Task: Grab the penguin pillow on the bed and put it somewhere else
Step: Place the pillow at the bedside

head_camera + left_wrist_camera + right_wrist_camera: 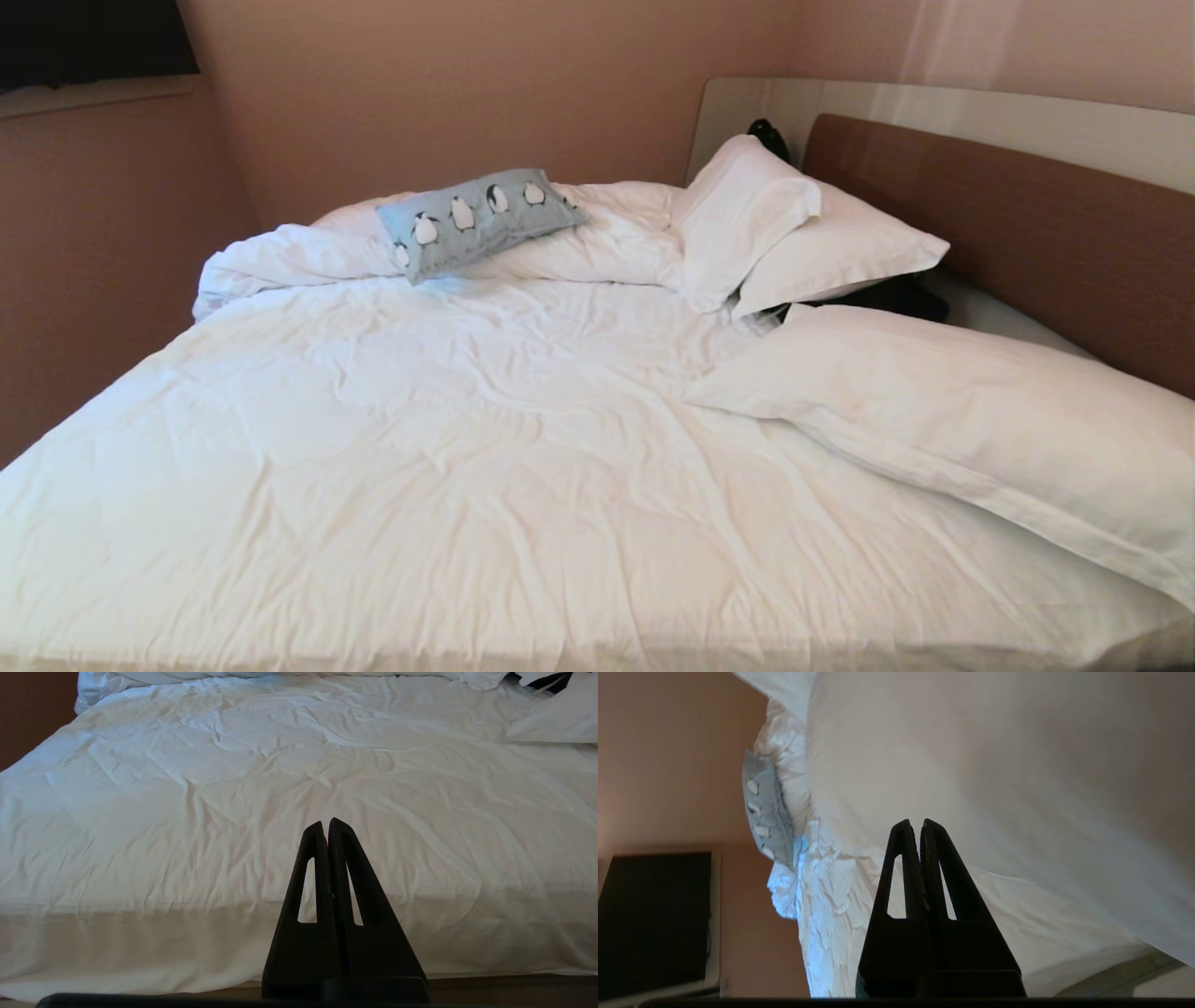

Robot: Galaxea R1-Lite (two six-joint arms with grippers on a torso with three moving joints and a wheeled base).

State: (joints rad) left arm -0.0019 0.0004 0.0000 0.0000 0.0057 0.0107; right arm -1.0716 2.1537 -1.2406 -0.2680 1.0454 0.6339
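Across almost the whole head view spreads the bed (485, 448), its white duvet (420, 401) lying flat and creased in front and bunched into a rumpled roll along the far edge by the wall. On the right runs the brown headboard (1008, 224) with a pale panel behind it. Against it lies a long white pillow (971, 420) at the near right, and beyond that two smaller white pillows (775, 219) lean together, one over the other, with something dark partly hidden behind and under them.

The penguin pillow (481, 219) rests on the bunched roll of duvet at the far side of the bed, tilted, its row of penguins facing up, well apart from the white pillows.

Neither arm shows in the head view. The left gripper (325, 823) hangs before the near edge of the bed, its fingers pressed together and holding nothing. The right gripper (913, 823) points at the long white pillow, fingers likewise together, the penguin pillow well ahead of it.
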